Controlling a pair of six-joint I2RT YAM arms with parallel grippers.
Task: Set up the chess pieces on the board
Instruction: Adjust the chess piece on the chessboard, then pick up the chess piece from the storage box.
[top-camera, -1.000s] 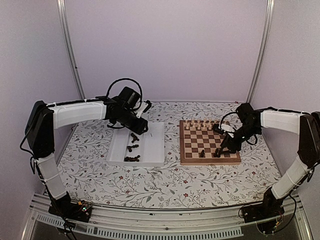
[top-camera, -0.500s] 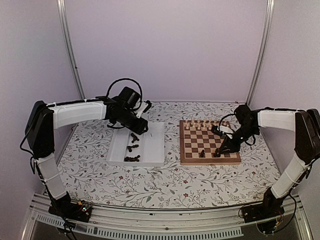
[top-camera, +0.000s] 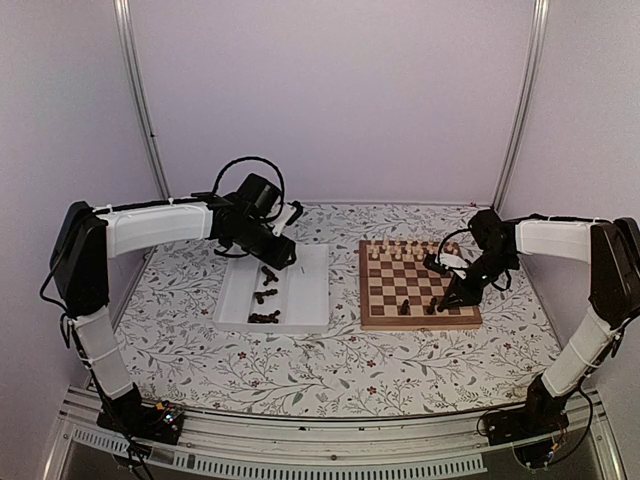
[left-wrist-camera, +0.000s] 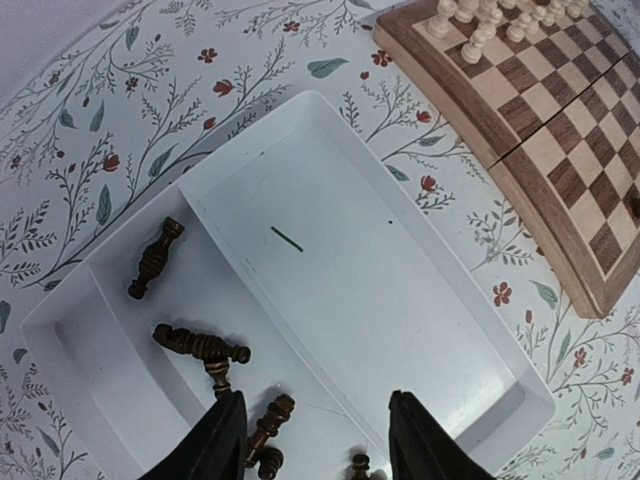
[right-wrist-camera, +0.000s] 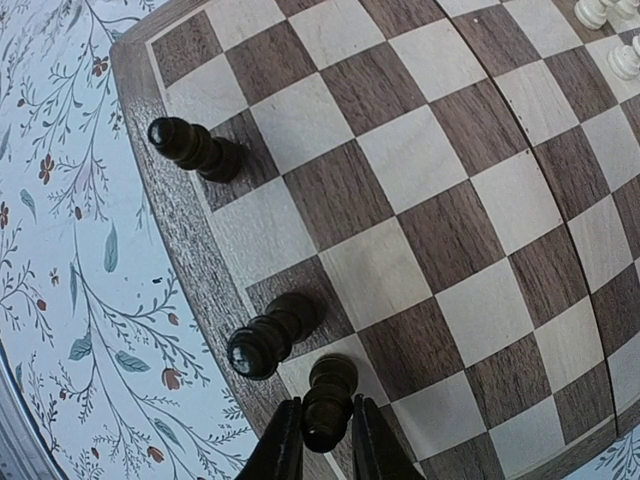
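Floral-print tabletop, pale walls behind. Three dark chess pieces (right-wrist-camera: 265, 340) stand upright along the near row of the board (right-wrist-camera: 430, 200). The rest lie on their sides in the white tray (left-wrist-camera: 380, 300), which sits left of the board and apart from it. Right gripper (right-wrist-camera: 325, 440) is clenched on one dark piece (right-wrist-camera: 328, 398), a finger pressed to each side. That piece is upright over a light square, just beside its neighbour; cannot tell if its base touches the wood. A second ago these jaws stood wider around the same piece; they have since closed in, and the arm barely shifted. Left gripper (left-wrist-camera: 315, 440) hangs over the tray with jaws parted and nothing between them, same pose as before. Tray pieces have not moved. Pale wooden pieces (top-camera: 400, 248) line the board's far rows.
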